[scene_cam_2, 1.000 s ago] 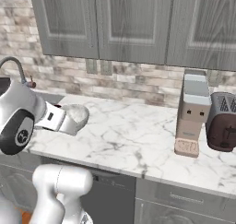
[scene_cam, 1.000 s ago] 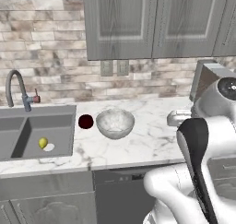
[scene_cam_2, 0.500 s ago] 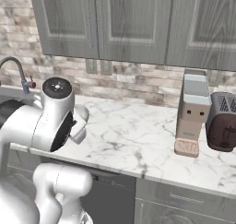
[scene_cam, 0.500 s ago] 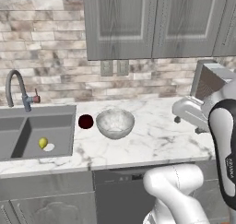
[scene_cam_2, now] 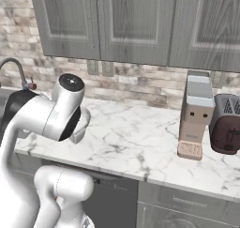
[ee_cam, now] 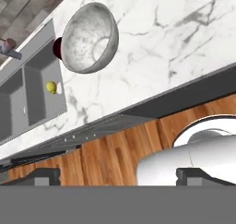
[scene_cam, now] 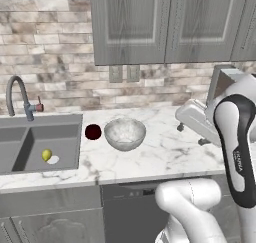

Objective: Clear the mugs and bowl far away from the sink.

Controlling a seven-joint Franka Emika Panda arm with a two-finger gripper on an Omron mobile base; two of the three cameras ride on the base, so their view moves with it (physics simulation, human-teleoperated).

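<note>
The silvery bowl [scene_cam: 125,133] stands on the marble counter [scene_cam: 165,159], just right of the sink [scene_cam: 35,147]. A dark maroon round object [scene_cam: 93,132] sits between the bowl and the sink's edge. My gripper [scene_cam: 191,135] hangs above the counter to the right of the bowl, well apart from it, open with nothing between its fingers. In the hand view the bowl [ee_cam: 90,37] is at the top with the round object [ee_cam: 57,48] peeking from behind it, the sink [ee_cam: 27,96] lies at the left, and the gripper [ee_cam: 120,177] has its fingertips [ee_cam: 44,176] far apart.
A curved faucet [scene_cam: 17,97] rises behind the sink, and a yellow lemon [scene_cam: 46,155] lies in the basin. A coffee machine [scene_cam_2: 197,114] and a dark toaster [scene_cam_2: 227,128] stand on the counter's right end. Wall cabinets hang above.
The arm has swung up and rightward, carrying the hand over the counter to the right of the bowl. The bowl and the round object have stayed where they were.
</note>
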